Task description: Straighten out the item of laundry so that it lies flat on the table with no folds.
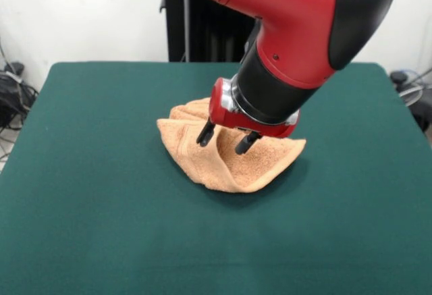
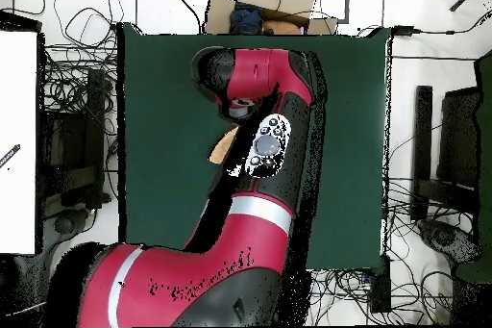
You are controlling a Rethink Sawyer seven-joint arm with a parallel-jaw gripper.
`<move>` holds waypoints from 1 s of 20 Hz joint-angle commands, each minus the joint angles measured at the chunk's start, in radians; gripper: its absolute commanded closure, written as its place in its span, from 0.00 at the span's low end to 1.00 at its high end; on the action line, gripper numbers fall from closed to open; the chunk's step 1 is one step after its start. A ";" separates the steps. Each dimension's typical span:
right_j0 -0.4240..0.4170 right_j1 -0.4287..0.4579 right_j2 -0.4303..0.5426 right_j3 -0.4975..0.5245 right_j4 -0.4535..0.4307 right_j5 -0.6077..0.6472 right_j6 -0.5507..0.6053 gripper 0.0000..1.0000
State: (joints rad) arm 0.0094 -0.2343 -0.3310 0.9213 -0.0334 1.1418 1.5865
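Over mid-table the gripper (image 1: 227,142) hangs with both fingertips spread apart, above the towel's (image 1: 223,160) crease, gripping nothing as far as I can see. Towel sits bunched and folded near the middle of the green table (image 1: 101,207), one flap doubled over; overhead, the arm hides nearly all of it. Looks soft, light, limp, will drape; best pinch a free corner or edge. One towel, one gripper.

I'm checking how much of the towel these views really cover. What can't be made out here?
- Overhead view: the arm hides nearly all of the towel; only a sliver shows.
- Overhead view: the tool is hidden under the arm.
- Front view: the tool and wrist cover the towel's middle and far edge; labels and woven band are unseen.
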 commanded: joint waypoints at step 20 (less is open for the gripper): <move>-0.001 0.036 0.011 0.093 -0.038 0.016 0.159 0.00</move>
State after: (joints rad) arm 0.0086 -0.1958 -0.3309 0.9110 -0.0334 1.1418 1.5865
